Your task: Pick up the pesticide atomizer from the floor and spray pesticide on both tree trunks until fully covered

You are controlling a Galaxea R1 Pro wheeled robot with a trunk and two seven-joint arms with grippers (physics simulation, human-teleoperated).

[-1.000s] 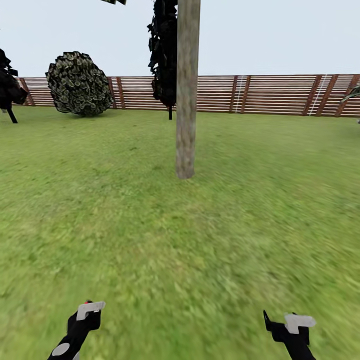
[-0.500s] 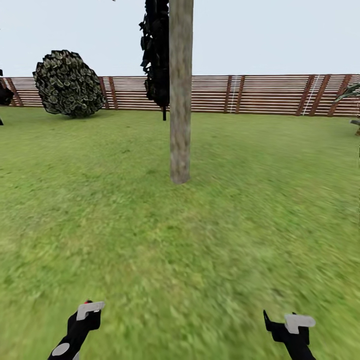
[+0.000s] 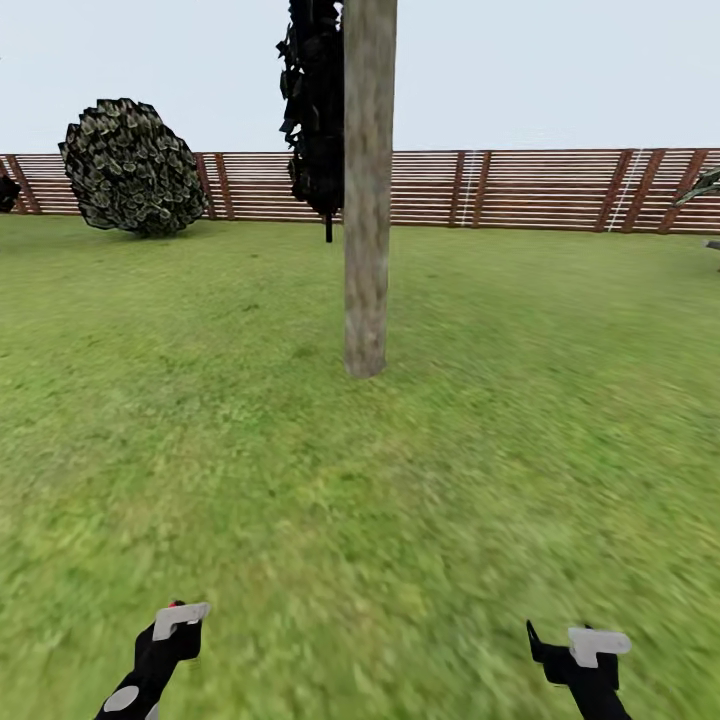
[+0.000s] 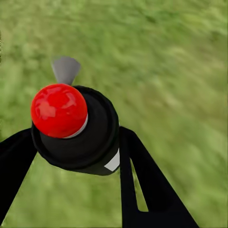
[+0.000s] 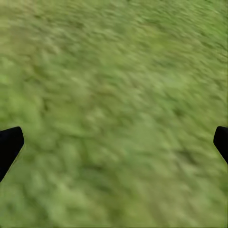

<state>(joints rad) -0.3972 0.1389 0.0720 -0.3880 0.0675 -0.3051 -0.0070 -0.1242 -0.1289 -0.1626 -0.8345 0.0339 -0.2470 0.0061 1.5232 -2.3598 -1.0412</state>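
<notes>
One tree trunk (image 3: 366, 200) stands on the grass (image 3: 400, 480), with one round bush (image 3: 133, 168) and one fence (image 3: 520, 188) beyond it. Well short of it, the left gripper (image 4: 80, 142) clamps one black bottle (image 4: 83, 135) with a red top; the right gripper (image 5: 114, 142) hangs wide apart, holding nothing.

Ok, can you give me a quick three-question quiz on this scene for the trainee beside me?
1. True or false: the left pincer holds nothing.
2. Which thing stands nearest the robot on the green lawn? A) the pale mottled tree trunk B) a round bush C) a white house
3. Fill in: the small black bottle in the left wrist view has a round, glossy ____ top.

Key: 1 false, it is shut on the bottle; 2 A; 3 red.
</notes>
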